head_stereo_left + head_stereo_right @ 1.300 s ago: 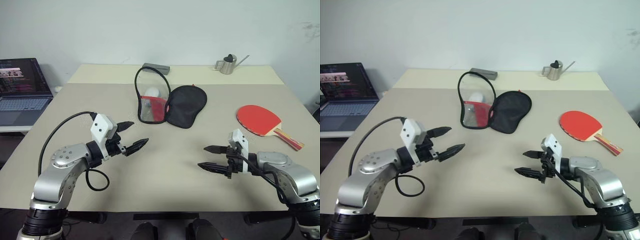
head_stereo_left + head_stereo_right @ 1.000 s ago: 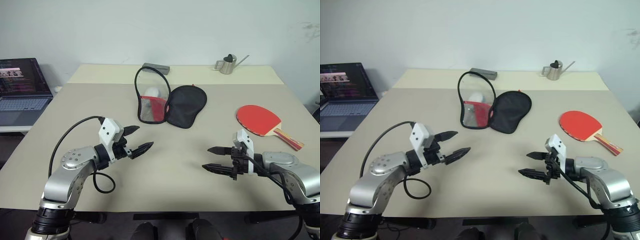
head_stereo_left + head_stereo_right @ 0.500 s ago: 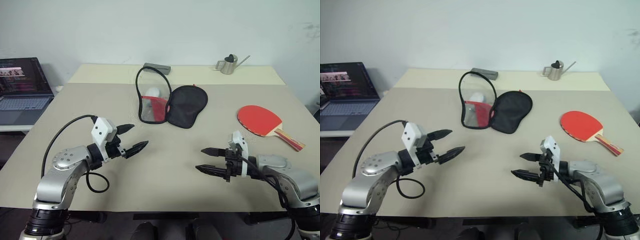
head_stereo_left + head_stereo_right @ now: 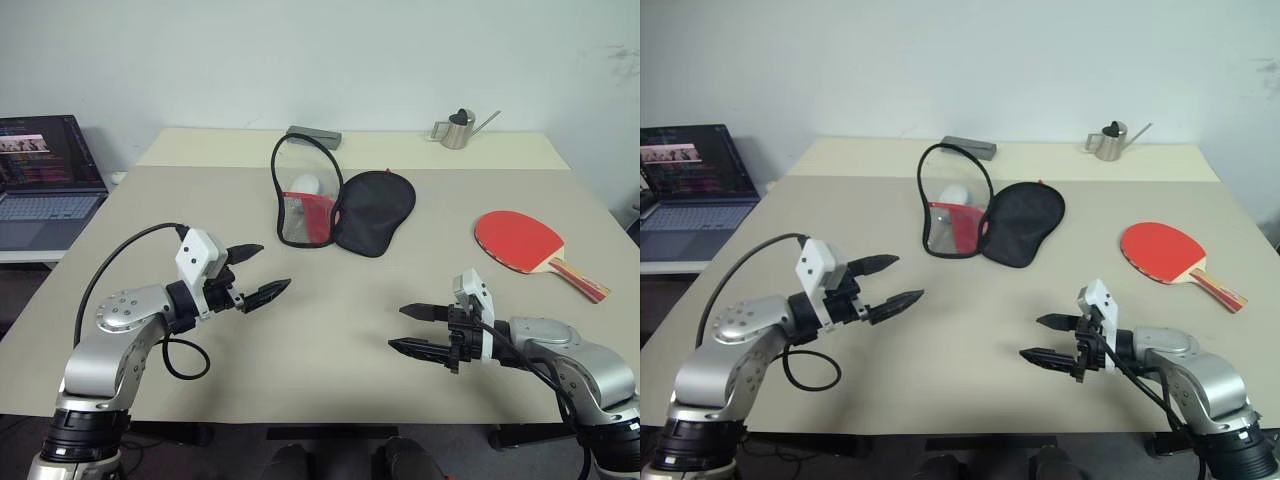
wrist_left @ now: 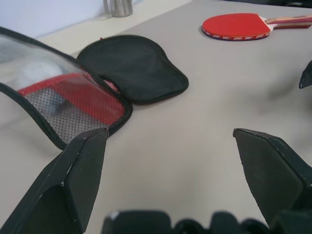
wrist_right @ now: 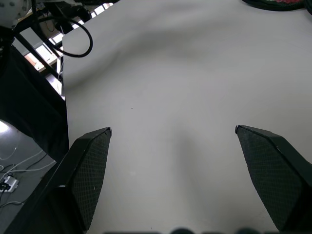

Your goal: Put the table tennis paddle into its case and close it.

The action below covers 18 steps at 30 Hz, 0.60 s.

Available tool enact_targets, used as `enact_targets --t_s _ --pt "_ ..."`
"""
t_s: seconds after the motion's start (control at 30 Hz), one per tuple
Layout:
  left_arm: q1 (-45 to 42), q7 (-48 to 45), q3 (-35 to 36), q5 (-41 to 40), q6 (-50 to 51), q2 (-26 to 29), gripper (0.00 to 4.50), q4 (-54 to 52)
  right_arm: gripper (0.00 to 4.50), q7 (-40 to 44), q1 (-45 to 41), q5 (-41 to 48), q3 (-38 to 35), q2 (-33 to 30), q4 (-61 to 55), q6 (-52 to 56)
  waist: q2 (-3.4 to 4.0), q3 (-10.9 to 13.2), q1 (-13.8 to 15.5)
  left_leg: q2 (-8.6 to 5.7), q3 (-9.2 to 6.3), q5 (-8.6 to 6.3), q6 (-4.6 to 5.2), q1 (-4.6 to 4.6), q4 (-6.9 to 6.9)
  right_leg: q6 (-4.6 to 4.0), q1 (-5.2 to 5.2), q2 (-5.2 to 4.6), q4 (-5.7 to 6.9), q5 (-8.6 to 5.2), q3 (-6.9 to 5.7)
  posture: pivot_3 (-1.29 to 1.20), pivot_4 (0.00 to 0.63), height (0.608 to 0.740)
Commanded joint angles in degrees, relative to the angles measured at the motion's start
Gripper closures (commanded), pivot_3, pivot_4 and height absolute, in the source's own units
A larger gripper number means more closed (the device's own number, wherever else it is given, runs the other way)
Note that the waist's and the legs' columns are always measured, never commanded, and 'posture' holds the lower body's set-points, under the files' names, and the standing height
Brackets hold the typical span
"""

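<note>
Desk [image 4: 330, 400]: a matte beige top is taking up most of the scene; there's loads of bare surface sitting open between the two arms and near the front edge.
Left hand [image 4: 256, 273]: it's hovering over the front-left part of the desk with its two pointed black fingers spread wide and nothing between them, aiming roughly toward the case.
Right hand [image 4: 412, 330]: it's hanging low over the front-right area, fingers also spread apart and gripping nothing, pointing across toward the left arm.
Case [image 4: 335, 205]: it's lying unzipped at the middle-back of the desk, well apart from both hands; the clear plastic half with the black zipper rim is standing up, the black fabric half is lying flat to its right, and a red panel with mesh is showing low inside.
White ball [image 4: 304, 184]: something round and white is showing through the clear plastic.
Table tennis paddle [image 4: 515, 240]: it's lying flat on the right side, red rubber face up, striped wooden handle pointing toward the right edge, well clear of the case.
Back edge: a small steel watering can [image 4: 455, 129] and a flat grey box [image 4: 313, 134] are sitting there.
Laptop [image 4: 45, 180]: it's open on a lower surface off the left edge.
</note>
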Motion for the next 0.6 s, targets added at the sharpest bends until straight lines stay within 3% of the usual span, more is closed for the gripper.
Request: enact_targets --t_s 0.03,0.37,0.6 --pt "-2.27 -1.08 -0.21 0.24 -1.51 0.34 0.0 0.4 0.03 -0.41 0.25 0.77 -1.03 0.13 -3.02 -1.45 0.0 0.0 0.0 0.0 0.0 0.0 0.0 0.0 0.0 0.0 0.0 0.0 0.0 0.0 0.0 0.0 0.15 0.74" --pt "-6.57 -2.14 -1.07 0.98 -2.64 -0.2 0.0 6.87 0.03 -2.16 -1.8 1.42 -5.94 -2.83 -5.49 -1.9 0.0 0.0 0.01 -0.01 0.0 0.0 0.0 0.01 0.0 0.0 0.0 0.01 0.01 0.0 -0.03 0.0 0.15 0.74" --pt "-16.38 -3.97 -2.35 3.57 -5.92 -0.62 0.0 18.44 0.03 -0.54 -11.46 -4.71 -3.37 -5.56 1.63 -6.53 -0.03 0.02 -0.05 0.0 0.02 0.0 0.0 0.03 0.0 0.0 -0.01 0.13 0.03 0.0 -0.1 0.0 0.15 0.74"
